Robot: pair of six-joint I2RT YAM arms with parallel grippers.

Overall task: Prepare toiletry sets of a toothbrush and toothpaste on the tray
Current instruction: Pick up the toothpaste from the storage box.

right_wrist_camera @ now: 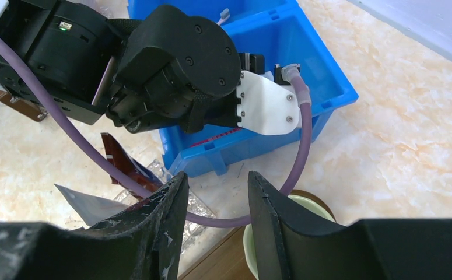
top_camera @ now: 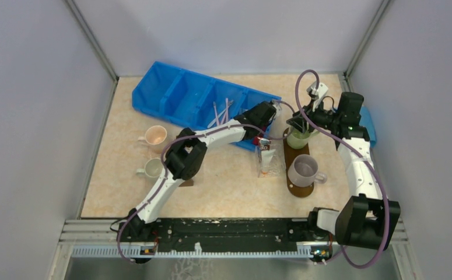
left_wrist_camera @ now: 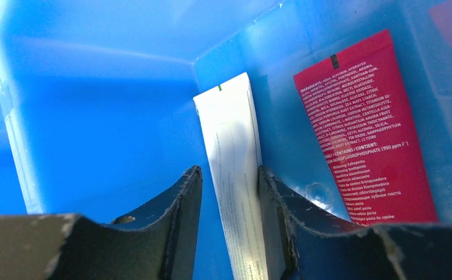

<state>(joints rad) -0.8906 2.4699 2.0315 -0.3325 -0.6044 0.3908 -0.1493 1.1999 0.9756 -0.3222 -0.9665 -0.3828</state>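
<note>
My left gripper [left_wrist_camera: 230,172] is down in the right-end compartment of the blue bin [top_camera: 171,93]. Its jaws stand either side of a white toothpaste tube [left_wrist_camera: 232,151]; the right finger touches the tube and a gap shows at the left finger. A red toothpaste tube [left_wrist_camera: 366,134] leans on the bin wall beside it. Thin pale toothbrushes [top_camera: 220,111] lie in the neighbouring compartment. The dark brown tray [top_camera: 293,153] lies right of centre. My right gripper [right_wrist_camera: 217,175] hangs open and empty over the tray's far end.
A green mug [top_camera: 298,139] and a pale lilac mug [top_camera: 303,169] stand on the tray. Another tube in clear wrap [top_camera: 265,158] lies on the table left of the tray. Two mugs [top_camera: 155,136] [top_camera: 152,169] and a small brown block [top_camera: 186,182] sit at the left.
</note>
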